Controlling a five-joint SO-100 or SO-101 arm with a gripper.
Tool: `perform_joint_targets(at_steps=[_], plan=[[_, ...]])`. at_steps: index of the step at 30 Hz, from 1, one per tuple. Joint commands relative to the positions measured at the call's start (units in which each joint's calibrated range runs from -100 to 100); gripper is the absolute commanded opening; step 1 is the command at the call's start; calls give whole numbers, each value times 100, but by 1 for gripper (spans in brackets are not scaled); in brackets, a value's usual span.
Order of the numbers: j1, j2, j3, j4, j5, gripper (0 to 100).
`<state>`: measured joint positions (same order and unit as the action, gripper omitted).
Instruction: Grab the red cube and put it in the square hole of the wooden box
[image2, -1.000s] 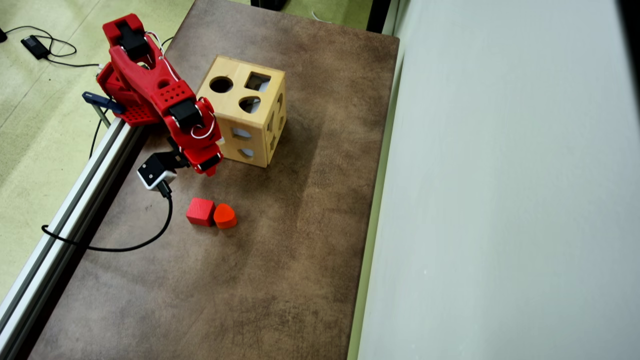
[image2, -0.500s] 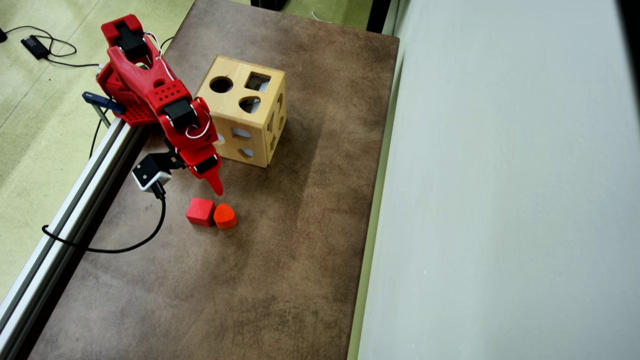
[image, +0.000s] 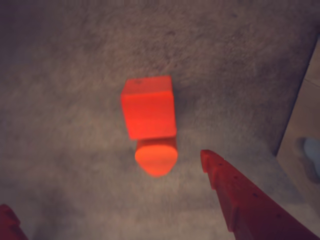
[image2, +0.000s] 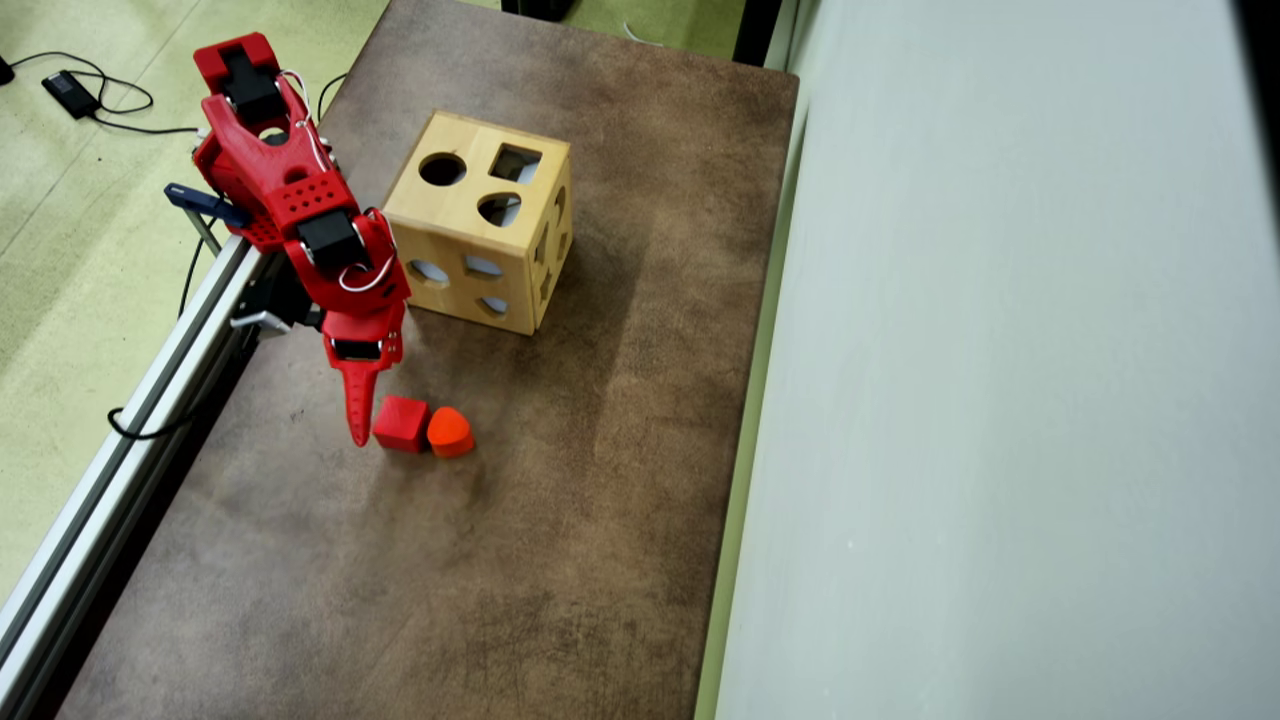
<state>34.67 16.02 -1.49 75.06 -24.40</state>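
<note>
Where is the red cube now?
In the overhead view the red cube lies on the table, touching the orange block on its right, below the wooden box.

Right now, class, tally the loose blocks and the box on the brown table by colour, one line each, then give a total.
Deep red: 1, the red cube
Orange: 1, the rounded block, touching the cube
Light wood: 1, the wooden box
Total: 3
</note>
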Motion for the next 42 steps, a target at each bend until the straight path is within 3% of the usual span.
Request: perform_joint_targets(at_steps=[1, 19, 28, 42], plan=[[24, 33, -137, 33, -54, 53], [-124, 1604, -271, -87, -49, 53], [-273, 2258, -1336, 9, -49, 53], [-199, 2335, -1381, 25, -44, 53]])
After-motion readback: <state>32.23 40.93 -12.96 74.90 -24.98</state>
